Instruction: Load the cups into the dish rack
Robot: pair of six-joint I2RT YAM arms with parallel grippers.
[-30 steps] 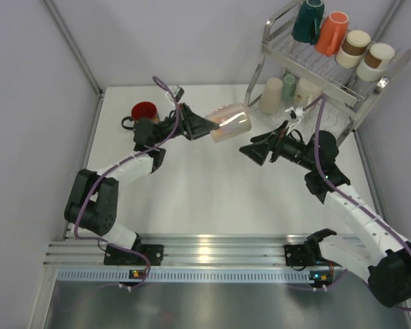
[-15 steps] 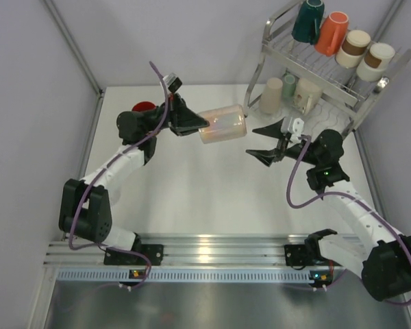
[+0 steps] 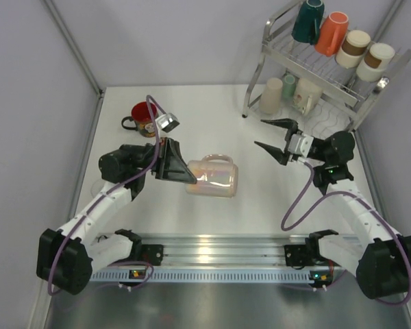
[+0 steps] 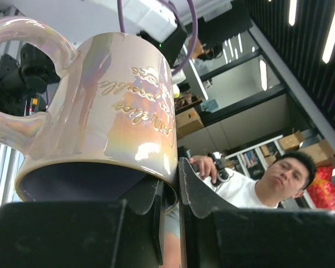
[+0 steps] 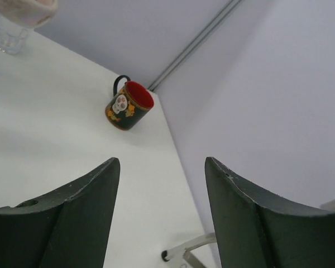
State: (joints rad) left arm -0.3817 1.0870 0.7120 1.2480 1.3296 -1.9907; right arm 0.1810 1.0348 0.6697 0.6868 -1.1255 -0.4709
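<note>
Pink mug [image 3: 212,177] hangs on its side above the table [image 3: 192,116] near the front, its rim pinched tight by the left gripper [image 4: 170,190], one finger inside and one outside, so it cannot drop. Farther back the right gripper [image 3: 260,133] is spread wide and empty, well apart from the mug, maybe ready to take it. Farthest back stands the dish rack [image 3: 291,49] with cups [image 3: 307,20].

The white table [image 3: 212,212] carries a clear glass and two other items. A red mug [image 3: 144,114] with a black handle stands upright on it, beyond the fingertips of the left gripper [image 3: 181,171] and well apart from them. The dish rack [image 3: 296,53] stands on the far right corner, near the right gripper [image 3: 259,133], beyond its fingers.
</note>
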